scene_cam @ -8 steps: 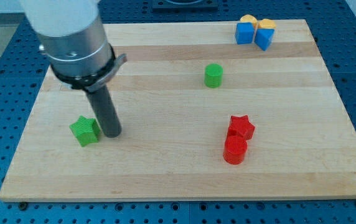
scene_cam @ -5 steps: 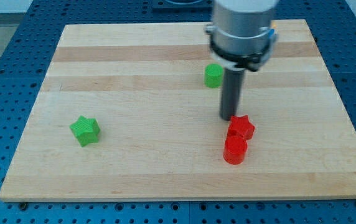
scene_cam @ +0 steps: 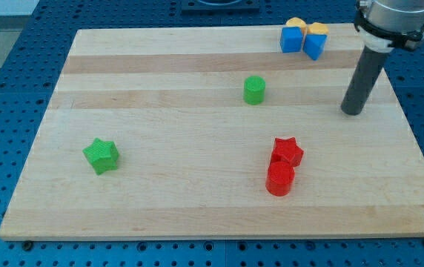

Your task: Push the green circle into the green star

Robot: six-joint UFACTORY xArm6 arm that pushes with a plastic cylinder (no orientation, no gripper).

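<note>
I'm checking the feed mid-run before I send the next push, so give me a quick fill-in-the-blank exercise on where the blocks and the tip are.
1. My tip sits toward the view's ____ of the green circle.
2. The green star lies near the view's ____ edge of the board.
3. The red star touches the red ____ just below it.
4. The blue and yellow blocks cluster at the view's top ____ corner.

Missing words: right; left; circle; right
</note>
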